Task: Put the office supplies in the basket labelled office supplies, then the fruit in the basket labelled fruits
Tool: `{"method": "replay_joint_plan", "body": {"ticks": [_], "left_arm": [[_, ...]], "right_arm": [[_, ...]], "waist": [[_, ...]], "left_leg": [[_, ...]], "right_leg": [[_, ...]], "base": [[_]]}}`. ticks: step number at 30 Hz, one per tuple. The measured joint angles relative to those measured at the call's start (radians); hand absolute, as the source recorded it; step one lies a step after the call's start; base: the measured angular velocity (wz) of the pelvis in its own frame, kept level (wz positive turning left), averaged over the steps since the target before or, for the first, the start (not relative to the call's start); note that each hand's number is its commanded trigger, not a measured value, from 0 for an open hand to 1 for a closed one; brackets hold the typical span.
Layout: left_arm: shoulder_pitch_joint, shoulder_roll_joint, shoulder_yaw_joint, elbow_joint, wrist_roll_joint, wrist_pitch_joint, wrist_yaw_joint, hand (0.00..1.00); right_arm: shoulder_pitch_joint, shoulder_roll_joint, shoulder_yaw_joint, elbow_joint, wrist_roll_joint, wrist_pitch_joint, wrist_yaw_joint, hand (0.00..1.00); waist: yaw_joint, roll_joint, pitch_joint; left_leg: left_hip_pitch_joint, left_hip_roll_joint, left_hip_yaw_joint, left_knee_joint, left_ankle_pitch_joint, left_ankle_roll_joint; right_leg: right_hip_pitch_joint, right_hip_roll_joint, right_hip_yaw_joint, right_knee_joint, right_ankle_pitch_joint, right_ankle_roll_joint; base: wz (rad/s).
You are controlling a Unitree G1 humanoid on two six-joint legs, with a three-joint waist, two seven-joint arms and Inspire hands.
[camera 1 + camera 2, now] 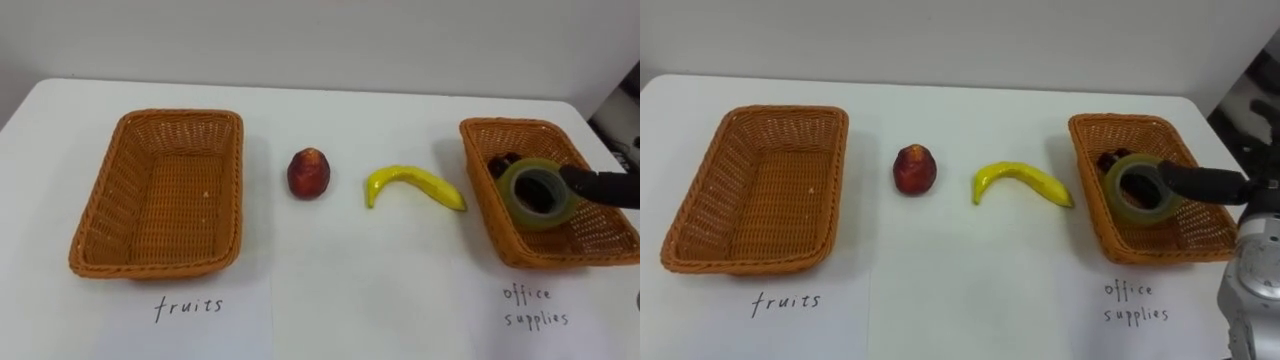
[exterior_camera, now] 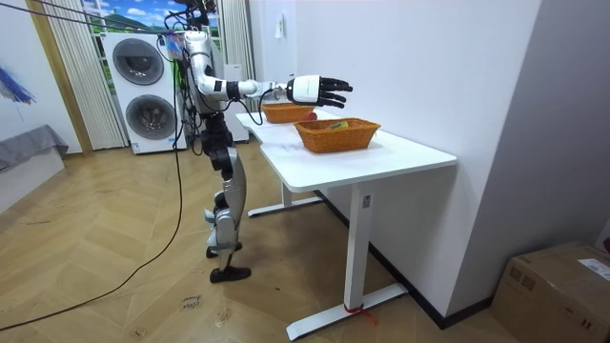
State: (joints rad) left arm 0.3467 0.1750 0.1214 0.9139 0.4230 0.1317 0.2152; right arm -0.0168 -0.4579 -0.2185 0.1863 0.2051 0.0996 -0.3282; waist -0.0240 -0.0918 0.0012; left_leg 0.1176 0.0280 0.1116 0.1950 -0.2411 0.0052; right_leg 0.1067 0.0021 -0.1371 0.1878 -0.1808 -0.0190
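We see the right hand reaching in from the right, and its dark fingers are open above the right rim of the tape roll. The roll rests tilted in the right basket, where a small dark object lies at the far side. The banana lies on the white table just left of this basket. The red fruit lies further left, between the banana and the left basket.
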Motion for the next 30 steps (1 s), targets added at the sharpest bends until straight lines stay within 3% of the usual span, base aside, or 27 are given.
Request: {"method": "replay_joint_plan", "body": {"ticks": [23,30], "left_arm": [[-0.001,0.0,0.0,0.0,0.0,-0.001,0.0,0.0],[-0.003,0.0,0.021,0.008,0.004,-0.003,-0.002,0.0]], "right_arm": [[-0.002,0.0,-0.001,0.0,0.022,0.0,0.001,0.0],[-0.014,0.0,-0.002,-0.069,0.021,0.0,-0.009,0.0]], "waist": [[0.006,0.0,0.0025],[0.02,-0.018,-0.0006]], "left_leg": [[0.003,0.0,0.002,-0.008,0.0,0.0],[0.003,0.001,0.02,-0.009,0.0,0.0]], "right_leg": [[-0.003,0.001,0.004,-0.001,0.0,0.0],[-0.011,0.003,0.023,0.006,0.0,0.001]], "base": [[0.0],[-0.08]]}}
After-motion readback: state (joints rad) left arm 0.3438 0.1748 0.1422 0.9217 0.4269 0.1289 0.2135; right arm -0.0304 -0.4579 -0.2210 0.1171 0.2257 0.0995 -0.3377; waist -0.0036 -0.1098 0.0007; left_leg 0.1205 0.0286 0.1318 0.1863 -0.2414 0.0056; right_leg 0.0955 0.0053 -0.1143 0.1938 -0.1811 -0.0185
